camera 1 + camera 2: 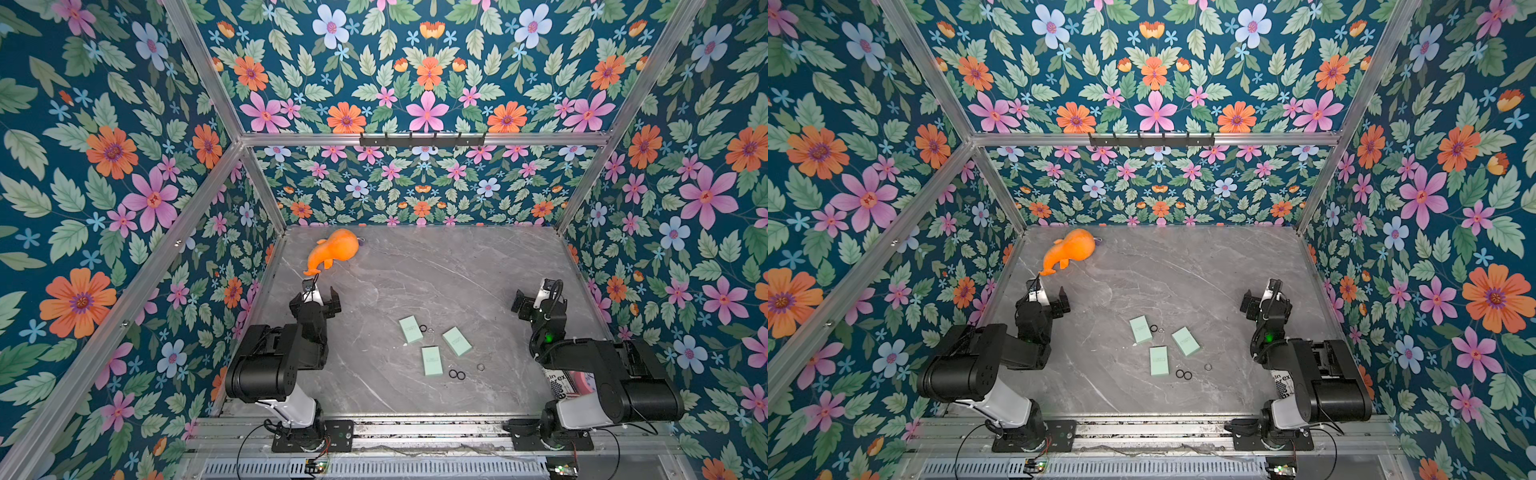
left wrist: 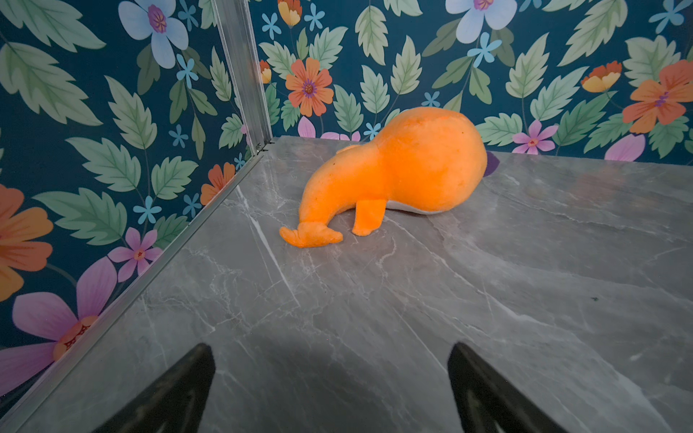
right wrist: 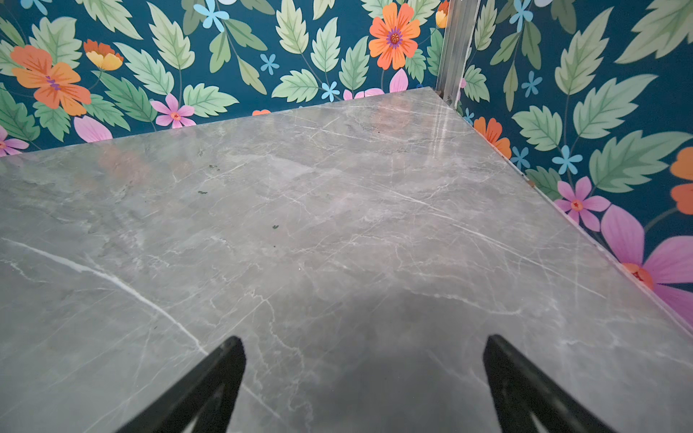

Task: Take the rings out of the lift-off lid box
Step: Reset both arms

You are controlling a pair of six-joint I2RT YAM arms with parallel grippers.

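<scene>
1. An orange plush toy [image 1: 334,249] lies at the far left of the grey table [image 1: 457,270], near the back wall.
2. The left gripper [image 2: 332,360] hangs over bare table just short of the toy, jaws spread wide, nothing between them.
3. Three mint-green box pieces [image 1: 431,360] lie flat and apart near the front middle; I cannot tell lid from base.
4. The rings lie loose on the table, outside the pieces. A black ring [image 1: 423,328] and a grey ring [image 1: 430,331] sit just beside the left piece. Two touching black rings [image 1: 456,374] and a lone grey ring [image 1: 481,367] lie right of the front piece.
5. The right gripper [image 3: 363,346] is at the right, jaws spread, empty, over bare table.
</scene>
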